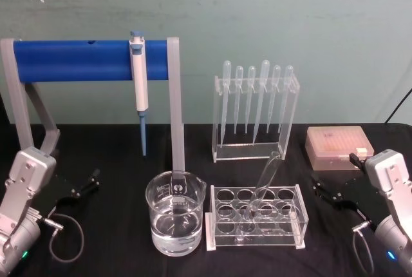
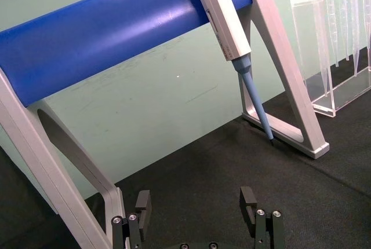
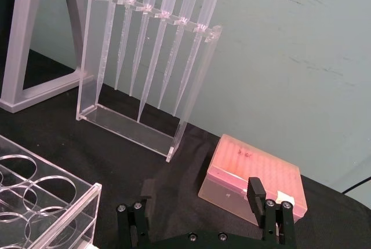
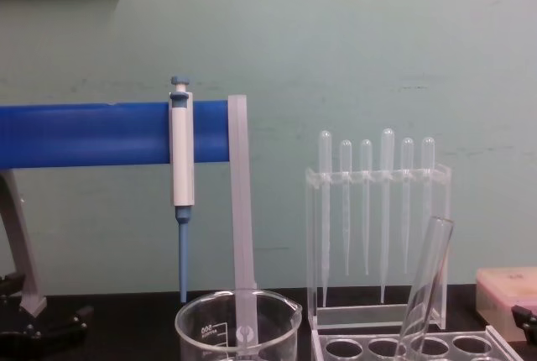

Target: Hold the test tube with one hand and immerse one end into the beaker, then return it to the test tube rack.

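The test tube [image 1: 262, 187] leans tilted in a clear acrylic rack [image 1: 295, 224], rim up; its upper part also shows as the test tube [image 4: 424, 285] in the chest view. Left of the rack stands the beaker [image 1: 176, 216], partly filled with clear liquid, and the beaker [image 4: 237, 327] sits low in the chest view. My left gripper [image 1: 87, 183] rests open over the black table at the left, well apart from the beaker; its fingers [image 2: 142, 202] hold nothing. My right gripper [image 1: 325, 191] rests open at the right of the rack, with empty fingers [image 3: 255, 192].
A blue bar on a grey frame [image 1: 90, 60] spans the back left, with a white-and-blue pipettor [image 1: 139, 80] hanging from it. Behind the tube rack stands a clear stand of several plastic pipettes [image 1: 255, 113]. A pink tip box [image 1: 338, 147] lies at the back right.
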